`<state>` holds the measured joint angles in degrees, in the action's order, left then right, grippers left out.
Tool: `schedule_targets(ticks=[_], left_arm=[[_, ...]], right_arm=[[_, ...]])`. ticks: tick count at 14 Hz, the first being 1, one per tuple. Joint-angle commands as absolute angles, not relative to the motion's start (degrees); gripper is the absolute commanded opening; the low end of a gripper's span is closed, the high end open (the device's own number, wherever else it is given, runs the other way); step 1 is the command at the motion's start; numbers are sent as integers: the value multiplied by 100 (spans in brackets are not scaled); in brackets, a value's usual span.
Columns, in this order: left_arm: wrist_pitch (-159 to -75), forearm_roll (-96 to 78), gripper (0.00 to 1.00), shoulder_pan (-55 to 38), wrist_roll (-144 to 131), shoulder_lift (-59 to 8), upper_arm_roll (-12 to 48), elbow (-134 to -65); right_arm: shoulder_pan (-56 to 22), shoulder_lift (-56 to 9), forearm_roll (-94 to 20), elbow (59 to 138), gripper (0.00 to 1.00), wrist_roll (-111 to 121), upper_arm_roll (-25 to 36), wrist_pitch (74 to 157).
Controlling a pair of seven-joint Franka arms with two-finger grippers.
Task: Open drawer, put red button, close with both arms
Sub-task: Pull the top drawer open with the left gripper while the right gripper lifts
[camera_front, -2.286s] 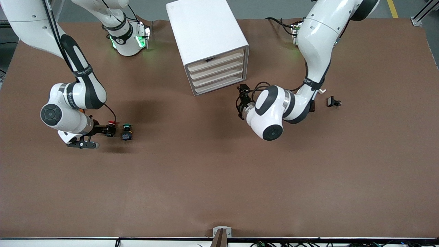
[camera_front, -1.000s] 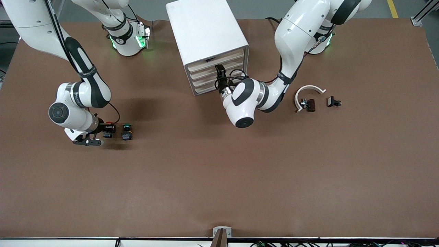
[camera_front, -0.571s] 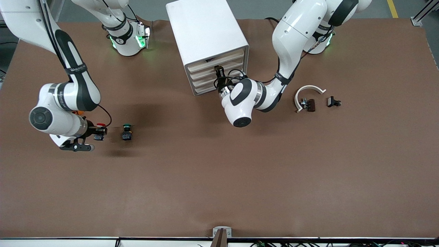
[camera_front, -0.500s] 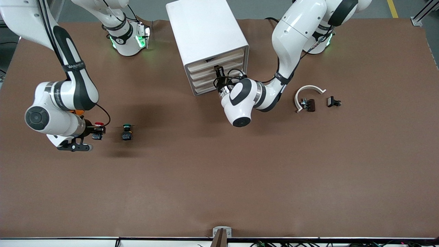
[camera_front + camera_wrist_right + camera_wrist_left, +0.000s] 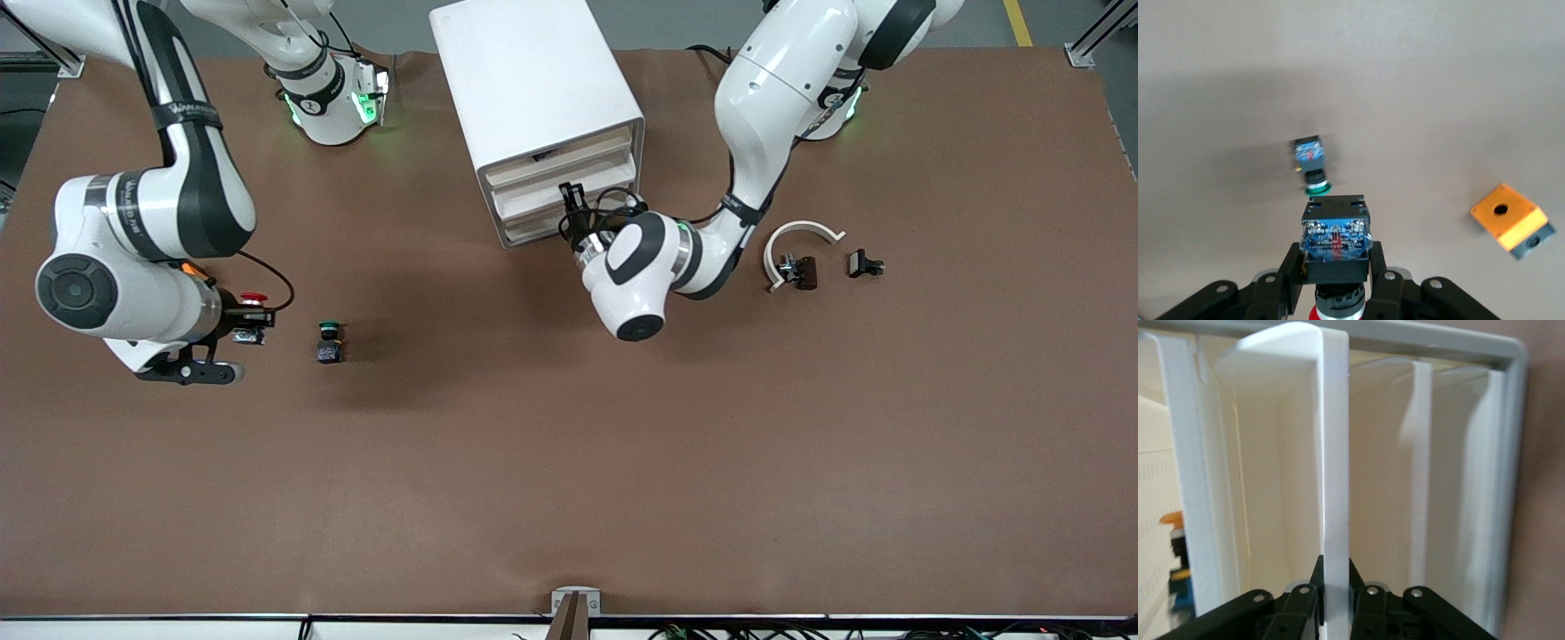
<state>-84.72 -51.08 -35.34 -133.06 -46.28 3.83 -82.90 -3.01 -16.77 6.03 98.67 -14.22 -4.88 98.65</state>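
Red button [image 5: 256, 298] clamped in right jaws; left jaws pinch drawer [image 5: 560, 197] front.

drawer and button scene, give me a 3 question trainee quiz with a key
1. True or false: the right gripper holds the red button.
2. What is the left gripper clamped on? A) the drawer front B) the green button C) the orange box
3. Fill in: the green button lies on the ____.

Key: 1 true; 2 A; 3 table
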Motion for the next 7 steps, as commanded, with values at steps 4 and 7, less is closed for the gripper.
schedule_targets(ticks=[4,7], left_arm=[[-8587,-5036,0,-3463,-13342,-4720,-368,-7708],[-8613,-5036,7,-3393,-13246,-4711,-597,-7612]], right_arm=[[-1667,-1573,633,9256,21,-3853,-501,8896],[-2572,-1608,327,9088,21,-5813,-501,8815]])
